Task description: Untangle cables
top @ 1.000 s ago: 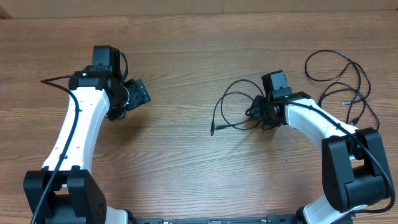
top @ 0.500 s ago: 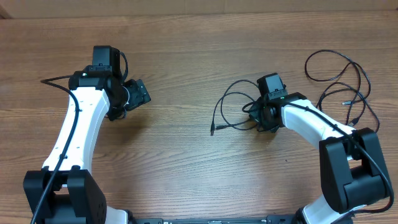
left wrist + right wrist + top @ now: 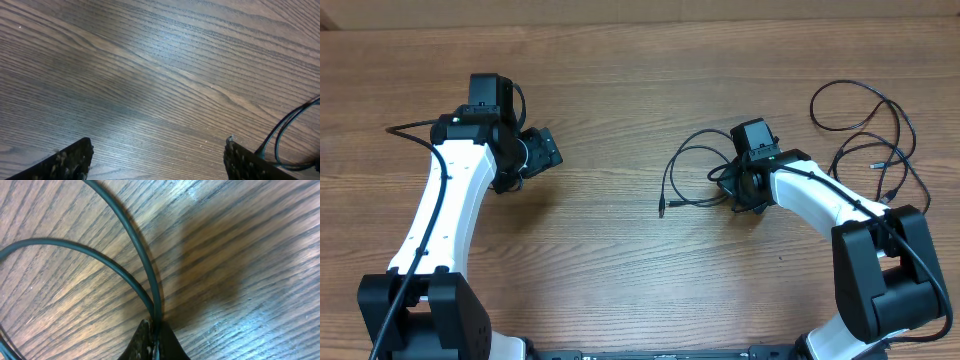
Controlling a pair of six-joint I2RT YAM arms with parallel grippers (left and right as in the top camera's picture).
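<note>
R gripper [image 3: 152, 342] pinched tight on cable [image 3: 150, 275]; two strands converge at its tips. L gripper [image 3: 155, 162] fingers spread wide, nothing between them, over bare table [image 3: 150, 75].

Vs 1 s ago: R gripper nudged slightly left, cable loops barely reshaped, L gripper unmoved.

Cable lies centre-right on table, loops fanning up and left from R gripper. Long axis approx left-right. Plug end [image 3: 661, 210] sits leftmost, tip pointing toward robot base. Other cables [image 3: 875, 125] lie looped at far right, apart from both grippers.
</note>
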